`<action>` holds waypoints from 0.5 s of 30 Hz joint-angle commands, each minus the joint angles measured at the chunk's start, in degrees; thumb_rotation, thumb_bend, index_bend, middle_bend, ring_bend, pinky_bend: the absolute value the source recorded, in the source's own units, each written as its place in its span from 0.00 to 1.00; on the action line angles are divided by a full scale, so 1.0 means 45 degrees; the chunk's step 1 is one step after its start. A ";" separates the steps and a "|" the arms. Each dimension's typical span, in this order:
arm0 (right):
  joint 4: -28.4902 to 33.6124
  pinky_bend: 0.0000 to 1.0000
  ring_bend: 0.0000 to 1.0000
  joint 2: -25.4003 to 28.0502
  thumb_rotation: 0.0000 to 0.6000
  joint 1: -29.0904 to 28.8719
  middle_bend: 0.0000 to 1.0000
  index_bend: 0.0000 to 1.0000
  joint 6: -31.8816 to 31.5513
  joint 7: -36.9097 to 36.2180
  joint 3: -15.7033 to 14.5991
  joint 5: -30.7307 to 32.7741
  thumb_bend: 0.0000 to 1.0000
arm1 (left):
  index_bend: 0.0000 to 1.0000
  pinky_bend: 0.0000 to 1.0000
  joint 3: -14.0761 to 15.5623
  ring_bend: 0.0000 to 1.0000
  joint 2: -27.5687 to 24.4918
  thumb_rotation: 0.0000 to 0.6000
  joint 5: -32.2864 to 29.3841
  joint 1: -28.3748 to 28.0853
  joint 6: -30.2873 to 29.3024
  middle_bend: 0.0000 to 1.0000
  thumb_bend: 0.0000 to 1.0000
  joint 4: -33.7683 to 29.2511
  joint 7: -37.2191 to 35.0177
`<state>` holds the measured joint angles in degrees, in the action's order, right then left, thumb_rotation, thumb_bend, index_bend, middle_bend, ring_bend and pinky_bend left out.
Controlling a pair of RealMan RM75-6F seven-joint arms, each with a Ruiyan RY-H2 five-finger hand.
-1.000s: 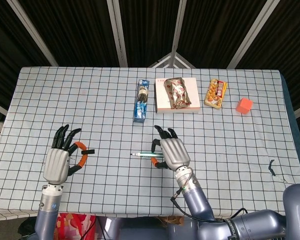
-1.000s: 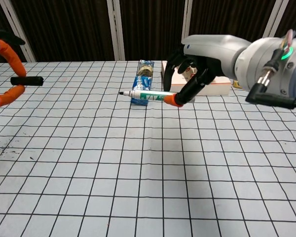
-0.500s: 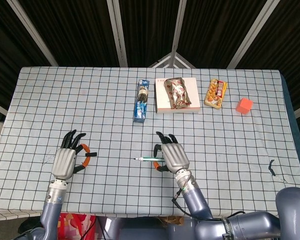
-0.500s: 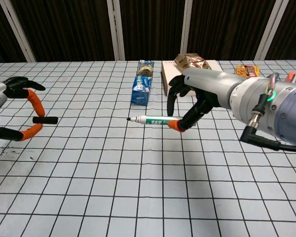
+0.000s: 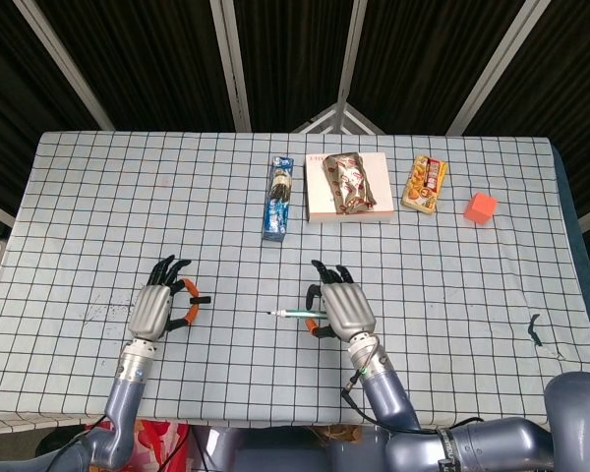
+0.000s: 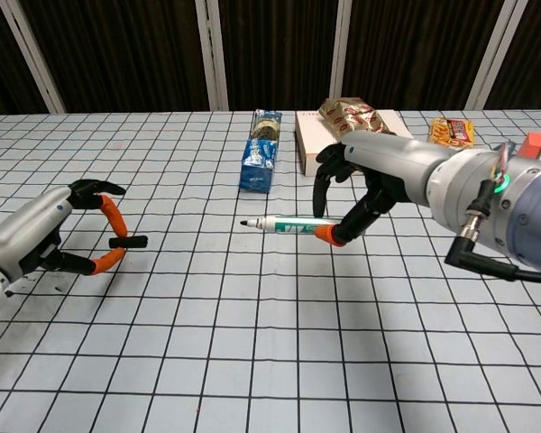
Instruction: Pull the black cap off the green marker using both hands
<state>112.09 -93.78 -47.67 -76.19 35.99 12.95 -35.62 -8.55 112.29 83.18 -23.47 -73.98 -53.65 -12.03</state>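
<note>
**Cap off, both hands lower and closer in**

Since the earlier frames both hands dropped toward the table (image 5: 98, 187) and drifted nearer each other. Left hand (image 5: 157, 310) moved right along the checked cloth; right hand (image 5: 342, 307) shifted slightly down and toward the robot.

Left hand pinched the black cap (image 6: 128, 242) between orange-tipped thumb and finger, cap lying roughly level and just above the cloth in chest view. Remaining fingers were stretched out forward, clear of it, not closed tight.

Right hand pinched the green marker (image 6: 287, 225) near its rear end, orange fingertip under the barrel, other fingers arched over the top. Marker was held roughly horizontal, uncapped black tip pointed toward the left hand. It sat above the cloth, near table centre on the robot's side, well apart from the cap.

Far side of the table, unchanged: blue toothpaste box (image 5: 278, 198), white box (image 5: 346, 202) just beside it with a snack wrapper (image 5: 350, 181) on top, a yellow snack packet (image 5: 424, 183) further right, and an orange cube (image 5: 480, 207) near the right edge.
</note>
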 commanded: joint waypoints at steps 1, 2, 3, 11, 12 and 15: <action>-0.0014 0.07 0.16 0.0021 1.00 0.0039 0.07 0.77 0.0038 -0.0023 -0.0002 -0.0017 0.59 | 0.51 0.00 -0.0115 0.00 0.0378 1.00 -0.0232 -0.0216 0.0324 0.10 0.50 0.0477 -0.0206; -0.0019 0.07 0.16 0.0028 1.00 0.0053 0.07 0.77 0.0052 -0.0030 -0.0001 -0.0021 0.59 | 0.48 0.00 -0.0111 0.00 0.0390 1.00 -0.0233 -0.0232 0.0336 0.09 0.49 0.0499 -0.0187; -0.0038 0.07 0.16 0.0034 1.00 0.0073 0.07 0.77 0.0080 -0.0043 -0.0003 -0.0029 0.59 | 0.47 0.00 -0.0112 0.00 0.0396 1.00 -0.0239 -0.0246 0.0334 0.08 0.49 0.0501 -0.0147; -0.0142 0.07 0.16 0.0210 1.00 0.0298 0.07 0.77 0.0259 -0.0288 0.0048 -0.0083 0.59 | 0.21 0.00 0.0000 0.00 -0.0200 1.00 -0.0285 -0.0199 0.0366 0.00 0.49 -0.0335 0.0550; -0.0157 0.07 0.16 0.0233 1.00 0.0326 0.07 0.77 0.0290 -0.0329 0.0057 -0.0094 0.59 | 0.19 0.00 0.0073 0.00 -0.0406 1.00 -0.0296 -0.0170 0.0451 0.00 0.49 -0.0602 0.0714; -0.0200 0.07 0.16 0.0291 1.00 0.0392 0.07 0.77 0.0377 -0.0431 0.0082 -0.0112 0.59 | 0.13 0.00 0.0362 0.00 -0.1109 1.00 -0.0184 -0.0044 0.0513 0.00 0.49 -0.1556 0.1256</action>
<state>111.24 -92.52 -45.97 -74.55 34.11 13.29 -36.11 -7.97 109.66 82.05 -24.16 -72.03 -57.70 -8.27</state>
